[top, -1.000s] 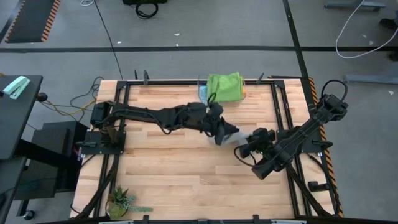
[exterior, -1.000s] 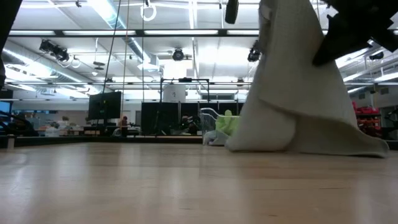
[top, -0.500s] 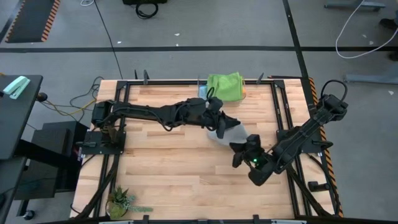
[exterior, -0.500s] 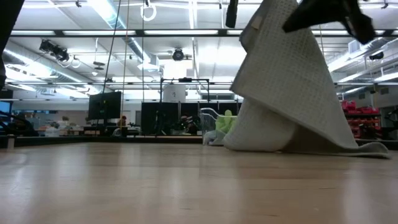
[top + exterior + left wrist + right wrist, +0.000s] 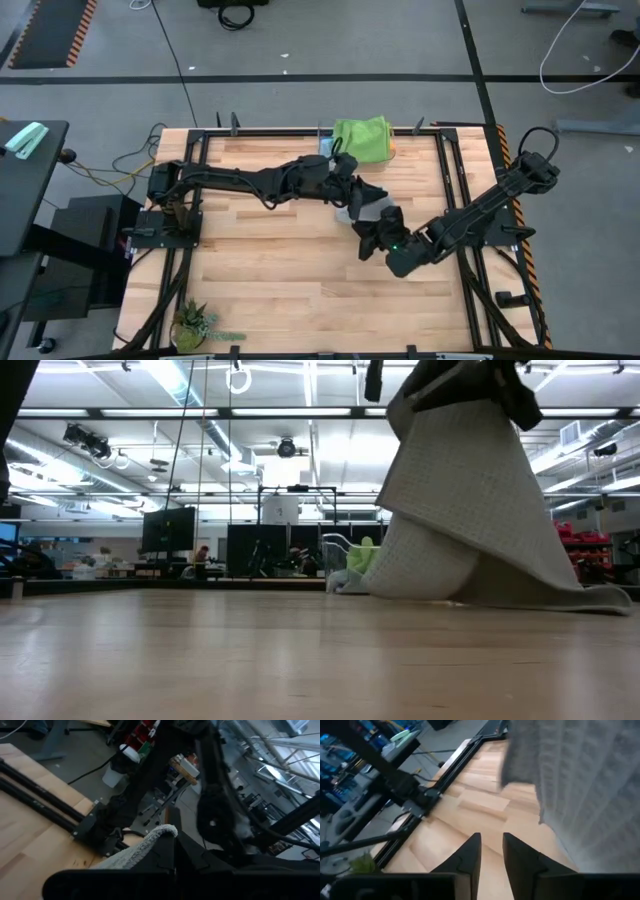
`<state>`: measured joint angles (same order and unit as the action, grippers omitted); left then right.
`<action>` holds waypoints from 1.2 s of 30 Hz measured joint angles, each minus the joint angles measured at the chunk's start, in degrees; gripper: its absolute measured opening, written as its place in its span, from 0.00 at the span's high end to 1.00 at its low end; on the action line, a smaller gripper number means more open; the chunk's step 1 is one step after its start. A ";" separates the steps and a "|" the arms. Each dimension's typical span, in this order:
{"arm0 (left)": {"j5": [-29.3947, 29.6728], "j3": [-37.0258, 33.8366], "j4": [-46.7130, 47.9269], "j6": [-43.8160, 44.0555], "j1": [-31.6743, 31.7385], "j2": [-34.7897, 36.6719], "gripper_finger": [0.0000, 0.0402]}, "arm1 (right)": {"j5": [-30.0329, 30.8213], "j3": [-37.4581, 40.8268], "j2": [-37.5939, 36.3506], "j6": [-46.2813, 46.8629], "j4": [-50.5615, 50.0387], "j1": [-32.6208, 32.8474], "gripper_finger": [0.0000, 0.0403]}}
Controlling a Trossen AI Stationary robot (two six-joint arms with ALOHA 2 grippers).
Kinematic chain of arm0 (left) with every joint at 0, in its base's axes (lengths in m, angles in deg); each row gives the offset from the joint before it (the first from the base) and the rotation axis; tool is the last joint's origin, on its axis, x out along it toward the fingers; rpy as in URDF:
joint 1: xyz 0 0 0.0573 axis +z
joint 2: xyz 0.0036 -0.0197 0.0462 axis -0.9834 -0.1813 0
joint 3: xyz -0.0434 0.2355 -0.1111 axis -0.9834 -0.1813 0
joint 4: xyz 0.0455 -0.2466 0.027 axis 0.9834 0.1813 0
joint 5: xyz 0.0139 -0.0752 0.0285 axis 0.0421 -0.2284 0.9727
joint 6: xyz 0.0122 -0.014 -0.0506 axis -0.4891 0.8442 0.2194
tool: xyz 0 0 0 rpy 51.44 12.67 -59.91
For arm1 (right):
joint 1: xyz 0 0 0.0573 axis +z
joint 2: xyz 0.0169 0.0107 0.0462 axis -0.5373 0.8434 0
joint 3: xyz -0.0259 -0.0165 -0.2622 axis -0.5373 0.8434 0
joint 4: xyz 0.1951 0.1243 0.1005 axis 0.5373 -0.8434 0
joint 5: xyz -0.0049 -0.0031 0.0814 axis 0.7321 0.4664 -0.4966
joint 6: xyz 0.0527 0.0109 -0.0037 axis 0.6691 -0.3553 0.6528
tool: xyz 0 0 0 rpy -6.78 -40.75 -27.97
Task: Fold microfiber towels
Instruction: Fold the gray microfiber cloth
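Observation:
A light grey towel (image 5: 372, 208) hangs at mid-table from my left gripper (image 5: 349, 199), which is shut on it and reaches in level from the left. In the low view the grey towel (image 5: 470, 500) drapes down, and its lower part (image 5: 590, 598) lies on the wood. My right gripper (image 5: 367, 243) stands just on the near side of the towel. Its fingers (image 5: 470, 854) show a narrow gap with nothing between them, and the grey towel (image 5: 580, 780) hangs beside them. A folded bright green towel (image 5: 362, 138) lies at the far edge on a light blue one (image 5: 327, 149). My left gripper pinches the grey towel's raised top edge (image 5: 152, 840) between its two fingers, coming in level from the table's left. One layer or several, I cannot tell. The cloth hangs slack below the fingers, with its lower end resting on the table.
Black frame rails (image 5: 455, 180) run along the table's sides. A small potted plant (image 5: 195, 322) stands at the near left corner. Bare wood (image 5: 270, 260) lies to the left and near side of the towel.
My right gripper has swung toward the table's left and a little up, turning as it went, and now stands close beside the left gripper. The grey towel's right part has come in toward the left gripper, so the cloth looks more bunched. Its lower end stays on the table.

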<state>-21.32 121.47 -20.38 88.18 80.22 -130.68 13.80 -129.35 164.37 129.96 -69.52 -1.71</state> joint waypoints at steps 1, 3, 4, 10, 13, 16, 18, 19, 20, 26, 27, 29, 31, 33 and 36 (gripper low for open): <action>-0.01 0.00 -0.66 -0.04 -0.18 0.00 0.98 | 0.03 0.00 0.00 -0.08 -0.09 -0.67 0.78; 0.00 0.00 -2.38 -0.09 -0.35 0.00 0.98 | 0.44 0.00 0.00 -1.00 -0.82 -1.77 0.78; 0.00 0.00 -2.90 -0.12 -0.52 0.00 0.98 | 0.90 0.00 0.00 -1.12 -1.57 -2.22 0.79; 0.00 0.00 -2.74 -0.99 -0.57 0.00 0.98 | 1.38 0.00 0.00 4.08 -10.04 -1.49 0.81; 0.00 0.00 -2.69 -1.42 -0.50 0.00 0.98 | 1.21 0.00 0.00 10.54 -17.67 0.33 0.82; -0.02 0.00 -2.74 -1.45 -0.52 0.00 0.98 | 1.20 0.00 0.00 19.17 -28.76 1.66 0.83; -0.02 0.00 -2.67 -1.46 -0.56 0.00 0.98 | 1.44 0.00 0.00 25.55 -36.48 2.04 0.84; -0.02 0.00 -2.68 -1.45 -0.55 0.00 0.98 | 1.70 0.00 0.00 28.32 -40.19 1.98 0.84; -0.02 0.00 -2.70 -1.45 -0.57 0.00 0.98 | 2.11 0.00 0.00 30.55 -43.34 1.67 0.84; 0.00 0.00 -2.85 -1.41 -0.57 0.00 0.98 | 3.42 0.00 0.00 31.82 -48.01 -3.91 0.84; 0.00 0.00 -2.84 -1.41 -0.57 0.00 0.98 | 3.42 0.00 0.00 30.88 -47.98 -5.11 0.84; 0.00 0.00 -2.80 -1.41 -0.57 0.00 0.98 | 3.42 0.00 -0.10 29.50 -48.08 -7.34 0.84; 0.02 0.00 -2.80 -1.40 -0.57 0.00 0.98 | 3.49 0.00 -0.77 27.40 -48.17 -8.98 0.84; 0.13 0.00 -2.82 -1.41 -0.33 0.00 0.98 | 3.37 0.00 -1.69 25.38 -48.18 -9.59 0.84; 0.25 0.00 -2.81 -1.31 0.39 0.00 0.98 | 0.99 -0.07 -4.44 20.66 -48.23 -7.98 0.84</action>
<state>-21.07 121.47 -23.20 86.87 80.62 -130.68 14.79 -129.42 159.93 150.61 -117.75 -9.69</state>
